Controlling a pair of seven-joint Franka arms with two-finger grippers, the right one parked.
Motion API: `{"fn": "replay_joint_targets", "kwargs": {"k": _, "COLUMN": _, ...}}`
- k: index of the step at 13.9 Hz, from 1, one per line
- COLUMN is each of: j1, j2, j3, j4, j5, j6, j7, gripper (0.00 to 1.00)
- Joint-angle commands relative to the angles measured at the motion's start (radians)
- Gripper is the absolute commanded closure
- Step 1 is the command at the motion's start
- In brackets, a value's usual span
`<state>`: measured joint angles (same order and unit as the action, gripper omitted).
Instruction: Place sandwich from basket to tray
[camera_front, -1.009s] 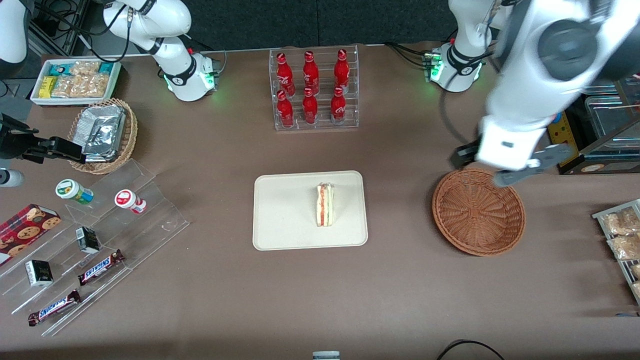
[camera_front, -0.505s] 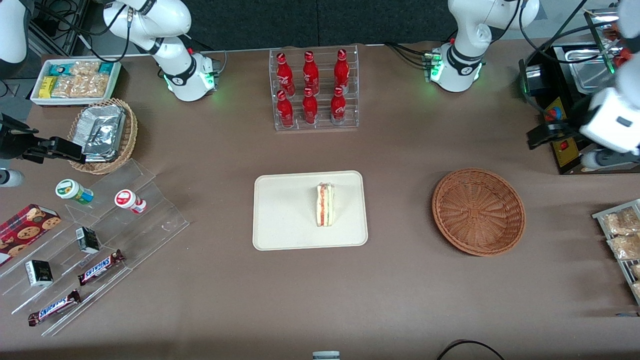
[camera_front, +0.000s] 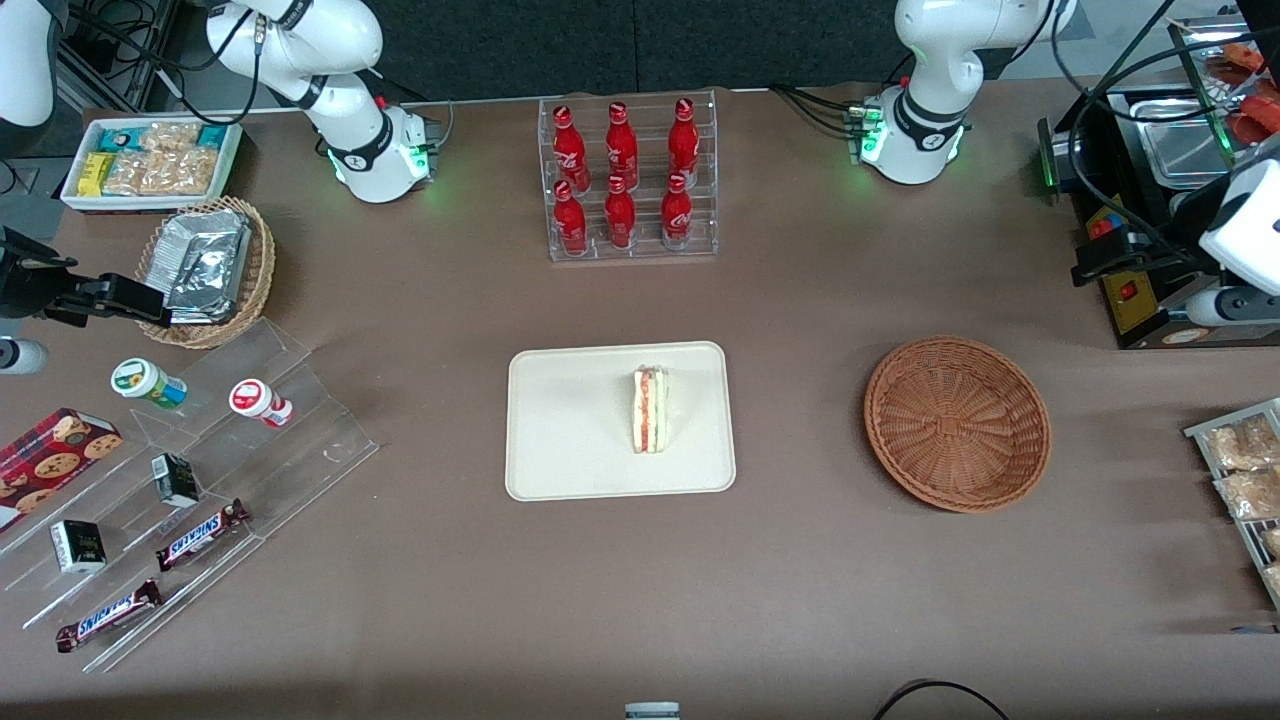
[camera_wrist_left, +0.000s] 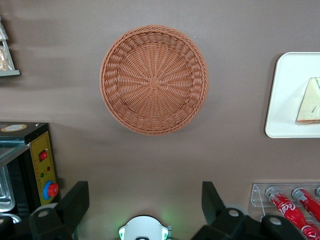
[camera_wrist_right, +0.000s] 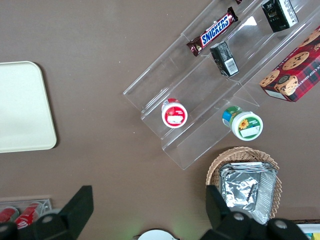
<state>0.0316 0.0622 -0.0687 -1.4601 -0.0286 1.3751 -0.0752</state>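
The gripper hangs high above the table's working-arm end, fingers spread wide, holding nothing; the wicker basket is empty. The sandwich stands on its edge near the tray middle; a bump might tip it over.

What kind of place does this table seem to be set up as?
Probably a mock snack shop or kiosk counter: red soda bottles stand in a clear rack, Snickers bars lie on acrylic steps, and a sandwich lies on a tray. The hand is open, above the table beside the empty basket.
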Motion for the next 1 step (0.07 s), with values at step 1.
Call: {"fn": "replay_joint_targets", "kwargs": {"k": 1, "j1": 0.013, "j2": -0.009, "j3": -0.022, "j4": 0.024, "j5": 0.001, "j6": -0.028, "j7": 0.008, "gripper": 0.01}}
